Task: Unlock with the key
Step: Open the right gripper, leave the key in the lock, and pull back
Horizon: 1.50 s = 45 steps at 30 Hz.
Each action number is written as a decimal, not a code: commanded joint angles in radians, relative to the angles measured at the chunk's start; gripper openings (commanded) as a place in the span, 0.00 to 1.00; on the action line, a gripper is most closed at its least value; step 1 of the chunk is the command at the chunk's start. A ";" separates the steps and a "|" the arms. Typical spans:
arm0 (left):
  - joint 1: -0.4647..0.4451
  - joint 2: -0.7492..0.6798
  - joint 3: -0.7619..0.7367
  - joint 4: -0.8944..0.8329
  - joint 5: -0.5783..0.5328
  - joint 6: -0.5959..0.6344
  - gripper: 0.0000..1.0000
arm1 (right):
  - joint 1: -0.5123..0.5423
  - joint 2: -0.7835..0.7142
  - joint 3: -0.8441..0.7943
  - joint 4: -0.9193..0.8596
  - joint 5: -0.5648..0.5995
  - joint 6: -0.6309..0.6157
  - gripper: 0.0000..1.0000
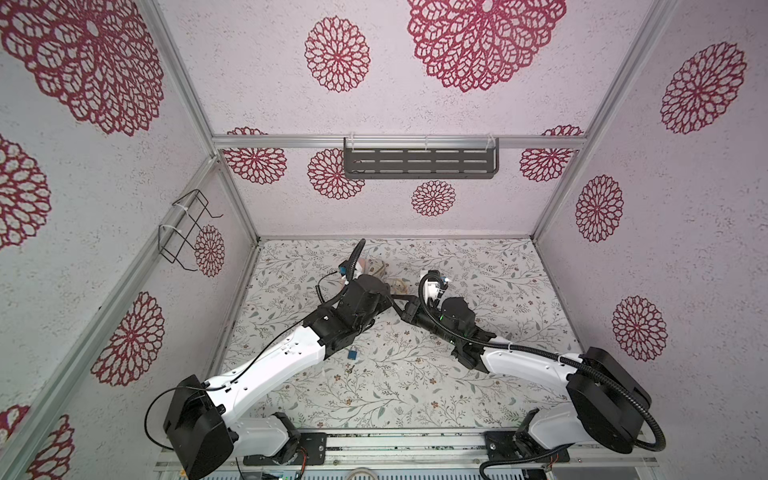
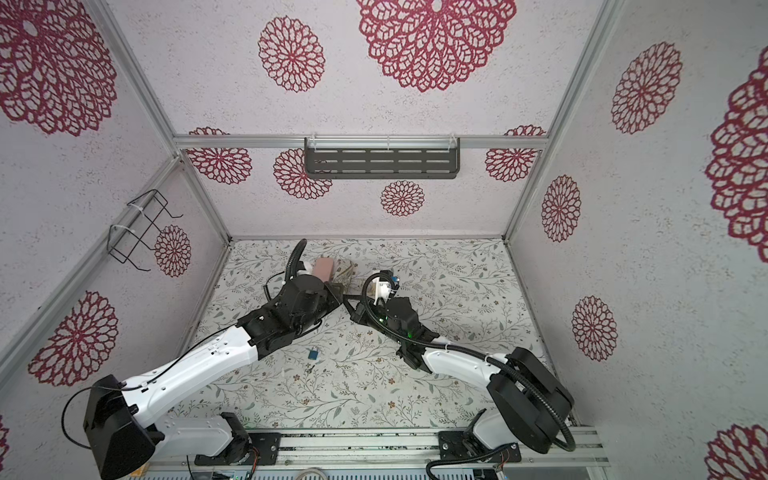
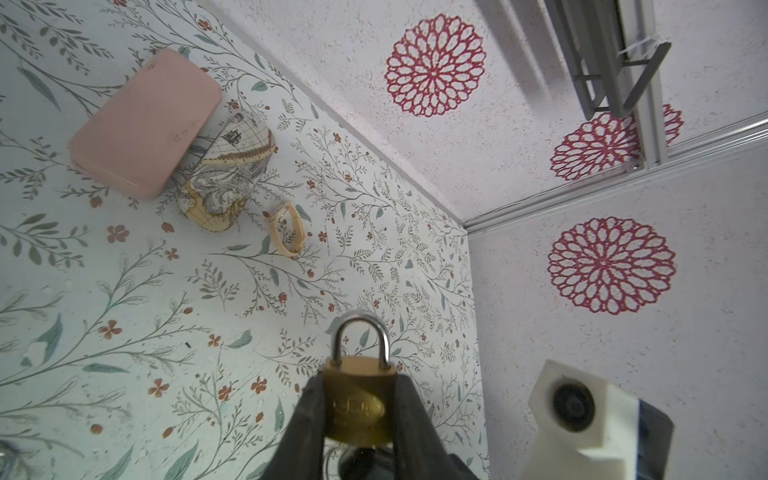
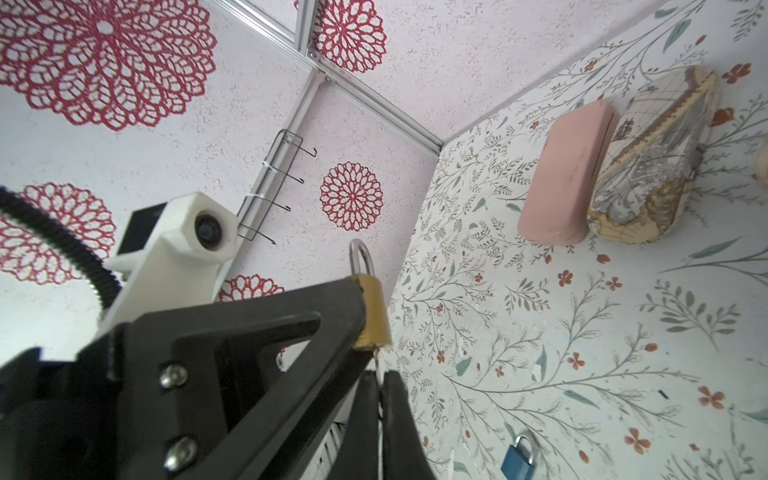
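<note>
My left gripper (image 3: 360,379) is clamped, jaws partly apart, on the brass padlock (image 3: 359,405). I hold it above the table (image 1: 498,374), just toward 12 o'clock of its centre. My right gripper (image 4: 379,386) is pinched together on the key (image 4: 376,359) at the lock's underside. The oval stamp on the lock is unreadable.

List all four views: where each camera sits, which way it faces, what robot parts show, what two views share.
Top views: high over the front rail, looking down toward the back wall; left arm and right arm meet in the middle.
Left wrist: behind the left gripper, facing the brass padlock it grips; the right wrist camera shows.
Right wrist: behind the right gripper, facing the key it pinches under the brass padlock; the left wrist camera shows.
Shared: both wrist views show the brass padlock and pink case.
</note>
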 commanded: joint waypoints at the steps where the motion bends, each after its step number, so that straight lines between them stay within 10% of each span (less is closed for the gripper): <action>1: -0.029 -0.019 -0.031 0.106 0.160 -0.025 0.00 | 0.004 -0.047 0.048 0.177 0.008 0.105 0.00; 8: -0.015 -0.042 -0.064 0.169 0.155 -0.033 0.00 | 0.008 -0.076 0.012 0.208 0.044 0.163 0.00; 16: -0.013 -0.050 0.005 0.032 0.060 0.053 0.00 | 0.012 -0.135 0.035 0.026 0.087 -0.038 0.00; 29: -0.010 -0.159 -0.076 0.058 -0.025 0.421 0.00 | 0.011 -0.272 0.006 -0.376 0.255 -0.286 0.52; 45: -0.011 -0.266 -0.472 0.507 0.168 0.972 0.00 | 0.010 -0.347 0.245 -0.997 0.241 -0.542 0.75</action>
